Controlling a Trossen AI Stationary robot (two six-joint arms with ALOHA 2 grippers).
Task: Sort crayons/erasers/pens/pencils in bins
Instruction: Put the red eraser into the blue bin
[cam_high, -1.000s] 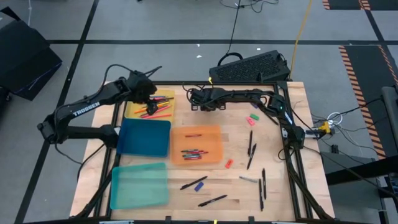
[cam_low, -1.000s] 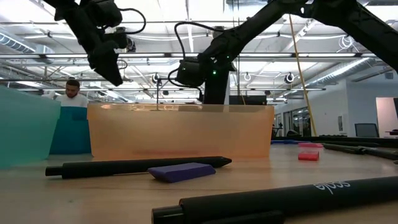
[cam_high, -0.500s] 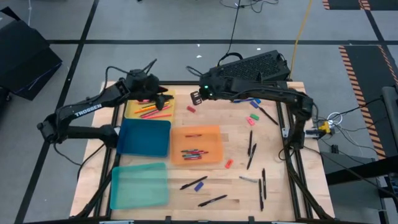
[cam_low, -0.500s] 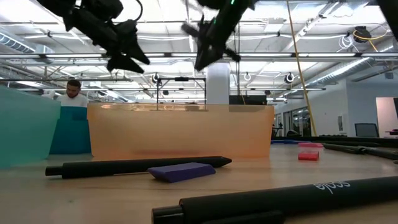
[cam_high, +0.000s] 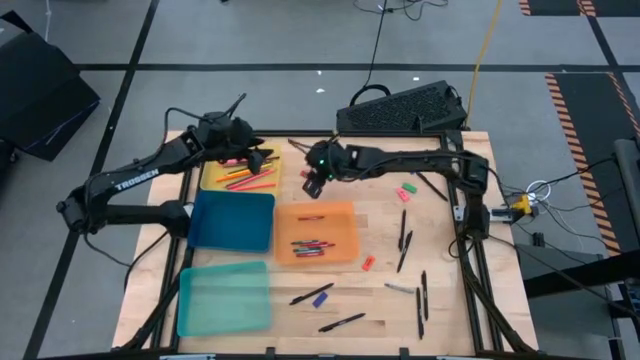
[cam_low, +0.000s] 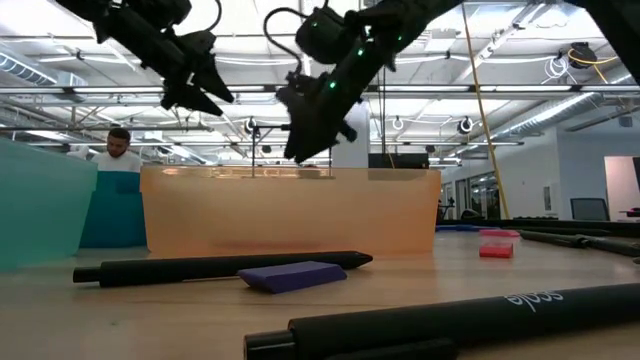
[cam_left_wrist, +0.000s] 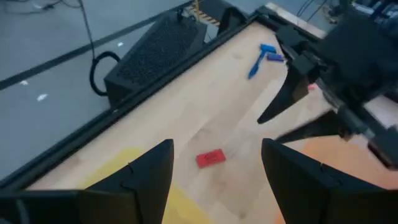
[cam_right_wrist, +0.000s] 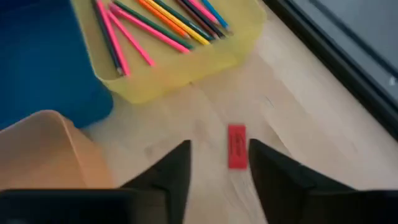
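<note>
With its 2 fingers spread and empty, the right gripper (cam_right_wrist: 217, 163) hangs over a red eraser (cam_right_wrist: 236, 146) lying just beside the yellow bin (cam_right_wrist: 205, 62), so lowering squarely and closing looks next.

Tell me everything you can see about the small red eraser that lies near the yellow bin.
The red eraser is a small flat rectangular block, matte, with faint markings on its top face. It lies flat on the bare wooden table, apart from the yellow bin of pencils and from the orange bin, touching neither. The right gripper is open above it, one finger on each side, not touching it. The left gripper is open too, and its wrist view shows the eraser as well.
</note>
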